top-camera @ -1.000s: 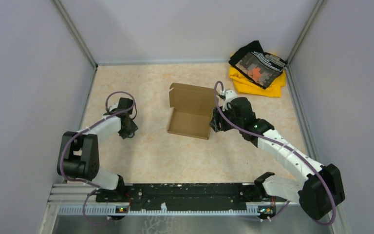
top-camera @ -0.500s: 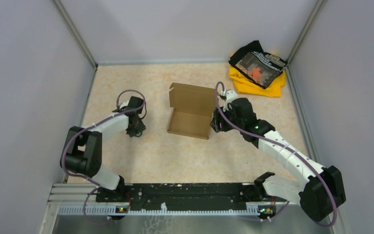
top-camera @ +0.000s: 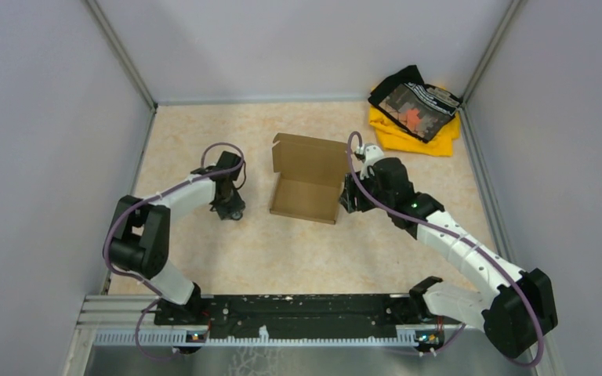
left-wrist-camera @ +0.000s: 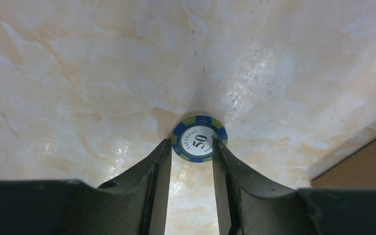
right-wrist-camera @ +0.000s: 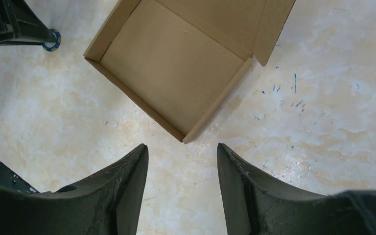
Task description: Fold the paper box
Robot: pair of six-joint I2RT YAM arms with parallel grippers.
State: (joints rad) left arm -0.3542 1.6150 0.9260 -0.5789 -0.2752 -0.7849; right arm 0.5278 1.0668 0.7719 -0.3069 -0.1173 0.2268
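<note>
The brown cardboard paper box (top-camera: 307, 178) lies open in the middle of the table, its lid flap standing up at the far side. It also shows in the right wrist view (right-wrist-camera: 171, 68), and its edge shows in the left wrist view (left-wrist-camera: 367, 166). My right gripper (top-camera: 348, 196) is open and empty just off the box's right wall, with a box corner ahead of its jaws (right-wrist-camera: 182, 149). My left gripper (top-camera: 233, 210) is to the left of the box, with its fingertips (left-wrist-camera: 191, 142) part open at a blue and green "50" poker chip (left-wrist-camera: 199, 138) at table level.
A yellow and black cloth pile (top-camera: 414, 110) lies in the far right corner. Grey walls enclose the table on three sides. The poker chip and left fingers also show in the right wrist view (right-wrist-camera: 52, 39), close to the box's left corner.
My left gripper has moved right towards the box, with the chip at its tips. The right arm and the box have stayed put.
</note>
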